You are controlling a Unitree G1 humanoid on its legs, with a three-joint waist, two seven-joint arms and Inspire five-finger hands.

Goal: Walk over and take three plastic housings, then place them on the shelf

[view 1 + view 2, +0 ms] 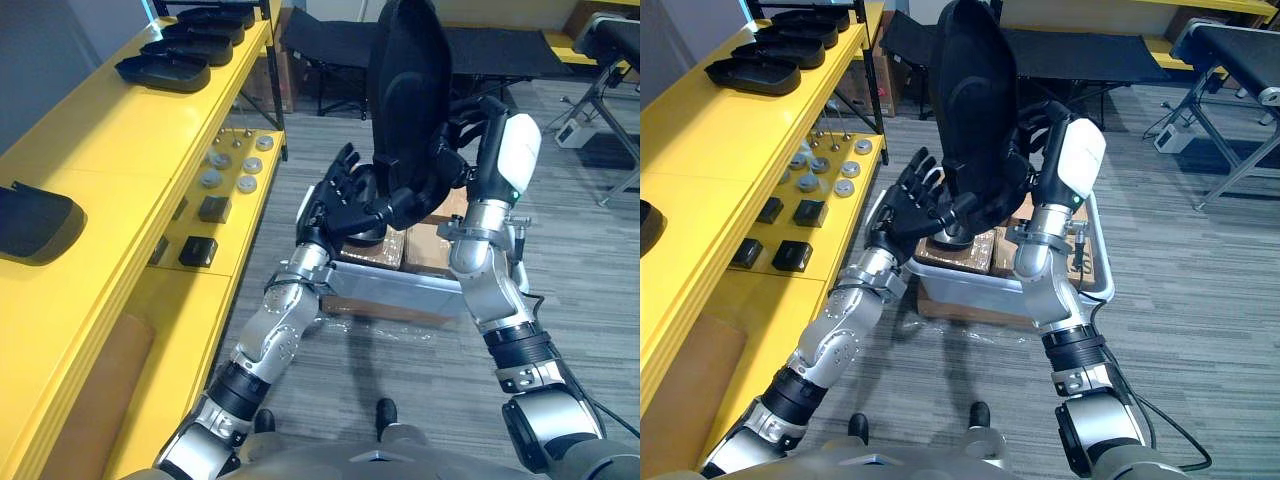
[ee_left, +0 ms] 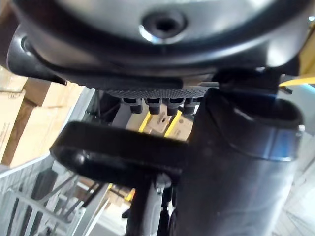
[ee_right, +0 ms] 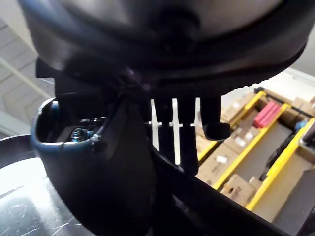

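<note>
Between the two robot hands, above a grey bin [image 1: 400,292], a black plastic housing [image 1: 405,90] was held upright, well apart from the yellow shelf [image 1: 110,140]. The left robot hand [image 1: 345,190] was beside the housing's lower part with its fingers spread and nearly straight. The fingers of the right robot hand [image 1: 1045,125] were curled over the opposite edge. One housing was therefore judged to be taken but not yet placed.

A far row of housings [image 1: 165,70] was seen on the shelf top, and a near housing [image 1: 35,222] lay closer to the robot. Whether any of these counted toward the three could not be told. The near housing was cut off by the view's side and the far row by its top, so no sure count was possible. Cardboard boxes [image 1: 375,250] in the bin were largely hidden behind the hands, and it could not be made out whether more housings lay there.
</note>
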